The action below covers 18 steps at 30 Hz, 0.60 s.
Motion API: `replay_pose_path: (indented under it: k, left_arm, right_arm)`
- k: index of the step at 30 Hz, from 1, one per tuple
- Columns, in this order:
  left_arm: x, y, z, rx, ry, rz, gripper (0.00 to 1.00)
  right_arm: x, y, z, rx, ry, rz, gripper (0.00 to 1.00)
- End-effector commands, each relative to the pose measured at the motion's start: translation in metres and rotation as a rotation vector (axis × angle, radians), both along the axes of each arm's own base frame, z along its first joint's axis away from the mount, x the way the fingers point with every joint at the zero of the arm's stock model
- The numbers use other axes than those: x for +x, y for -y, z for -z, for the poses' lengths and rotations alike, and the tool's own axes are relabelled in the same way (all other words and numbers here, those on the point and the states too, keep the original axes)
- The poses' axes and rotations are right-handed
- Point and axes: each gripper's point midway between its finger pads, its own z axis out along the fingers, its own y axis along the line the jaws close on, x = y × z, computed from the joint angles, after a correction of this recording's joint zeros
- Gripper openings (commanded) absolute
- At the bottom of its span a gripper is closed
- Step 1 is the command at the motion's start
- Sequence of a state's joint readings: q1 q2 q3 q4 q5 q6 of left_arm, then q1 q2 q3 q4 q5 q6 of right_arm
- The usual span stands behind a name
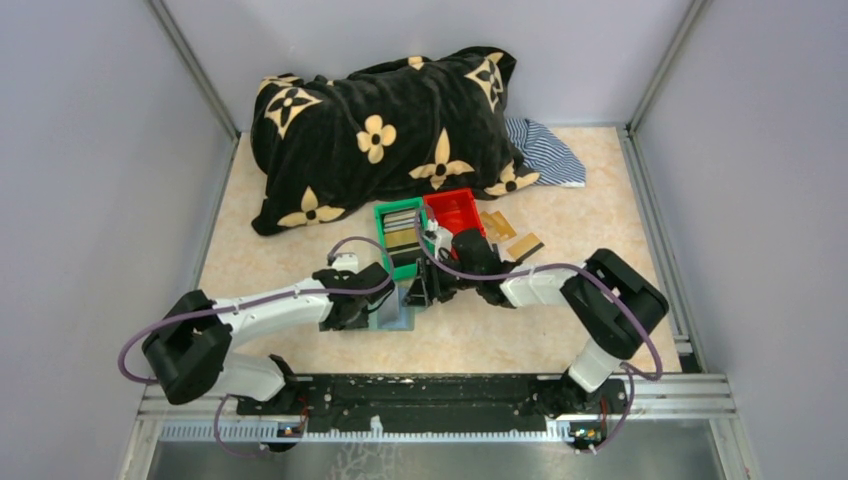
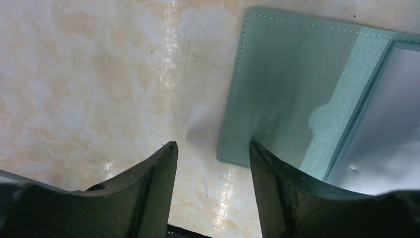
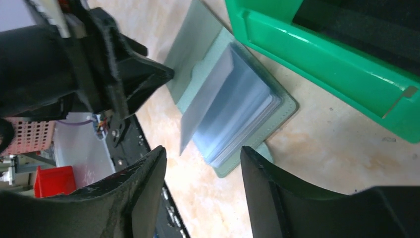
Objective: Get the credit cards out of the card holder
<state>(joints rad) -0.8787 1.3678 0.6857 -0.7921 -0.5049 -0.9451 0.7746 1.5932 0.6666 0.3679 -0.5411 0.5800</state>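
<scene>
Card holder (image 3: pixel 228 99) splayed beside green bin (image 3: pixel 322 54). Left tool (image 2: pixel 212 146) jaws apart, empty, finger (image 2: pixel 277 188) pinning cover; right tool (image 3: pixel 203 149) spread, empty. Next we pinch a card from the sleeves (image 3: pixel 237 116).

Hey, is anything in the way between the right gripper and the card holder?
Nothing visible. The card holder lies open straight ahead of the right gripper, whose jaws stand open. The green bin stands beside it and the left gripper is at its other flap, neither in between.
</scene>
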Motion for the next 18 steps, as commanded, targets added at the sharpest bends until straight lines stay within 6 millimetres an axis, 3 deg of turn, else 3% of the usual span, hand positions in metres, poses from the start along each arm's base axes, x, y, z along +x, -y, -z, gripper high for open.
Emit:
replay_pose_path:
  k: [1, 7, 18]
  left_arm:
    - [-0.006, 0.014, 0.022, -0.096, -0.028, -0.02, 0.63]
    - [-0.009, 0.014, 0.023, -0.104, -0.033, -0.026, 0.63]
    - [-0.008, 0.016, 0.026, -0.105, -0.04, -0.006, 0.63]
  right_arm:
    - [0.009, -0.021, 0.002, 0.037, 0.028, -0.026, 0.62]
    - [0.005, -0.022, 0.025, -0.003, -0.015, -0.039, 0.72]
    - [-0.003, -0.035, 0.026, 0.008, -0.033, -0.079, 0.67]
